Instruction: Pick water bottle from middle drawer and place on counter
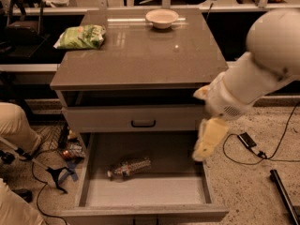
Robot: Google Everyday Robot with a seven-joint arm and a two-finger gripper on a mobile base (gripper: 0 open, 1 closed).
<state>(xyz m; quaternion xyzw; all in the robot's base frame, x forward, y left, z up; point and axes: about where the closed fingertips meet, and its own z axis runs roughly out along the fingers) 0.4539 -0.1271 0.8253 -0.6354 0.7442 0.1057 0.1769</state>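
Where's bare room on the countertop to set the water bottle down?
The glossy grey-brown counter is bare across its front and middle. The green snack bag sits back left, the white bowl back centre. The pale gripper hangs below its front-right corner.

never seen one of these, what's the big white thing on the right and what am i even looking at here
This is one camera view, looking down at a grey drawer cabinet from its front. The big white thing at the right is a robot's arm; the pale yellowish piece at its tip is the end effector, the part that grasps. It hangs by the right edge of the open middle drawer, apart from the water bottle, which lies on its side on the drawer floor. On the counter sit a green snack bag at the left and a pale bowl at the back. The beige shape at left is a person's leg.
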